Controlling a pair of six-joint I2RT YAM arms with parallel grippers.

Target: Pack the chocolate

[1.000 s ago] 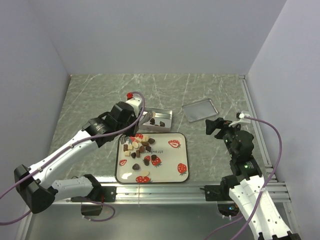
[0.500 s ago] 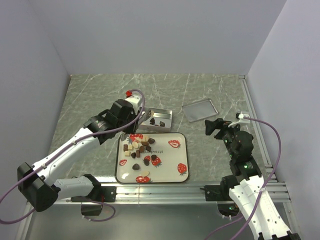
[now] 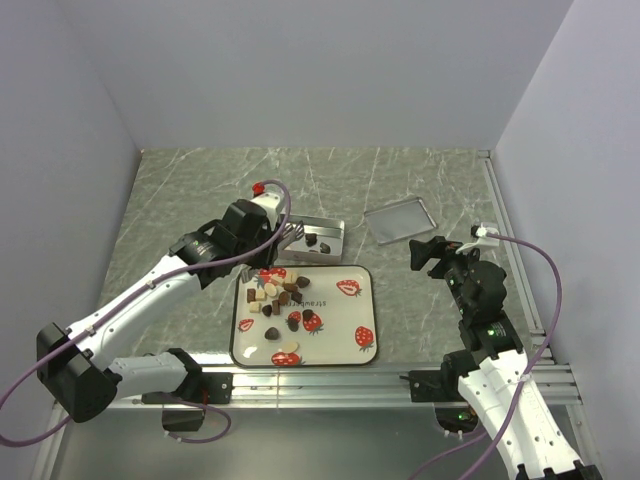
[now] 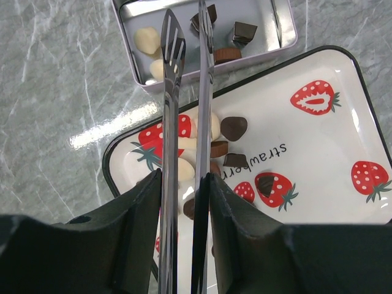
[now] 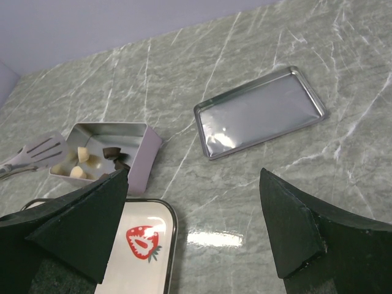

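The chocolate [image 3: 280, 292] lies as several small dark, light brown and cream pieces on the strawberry-print tray [image 3: 340, 340]. A few more pieces [image 4: 244, 32] lie in the small metal box [image 3: 335, 230]. My left gripper [image 3: 256, 240] is shut on metal tongs [image 4: 184, 67]. The tong tips hang over the box's left half, slightly apart, with nothing between them. In the left wrist view the left gripper [image 4: 184, 184] is above the tray's [image 4: 318, 153] left side. My right gripper [image 3: 432, 252] is open and empty, over bare table right of the tray.
A flat metal lid [image 3: 399, 219] lies at the back right; it also shows in the right wrist view [image 5: 260, 113]. The box [image 5: 142, 153] touches the tray's far edge. Walls stand on three sides.
The left gripper has shifted the tongs slightly back and left over the box. The right arm has not moved.
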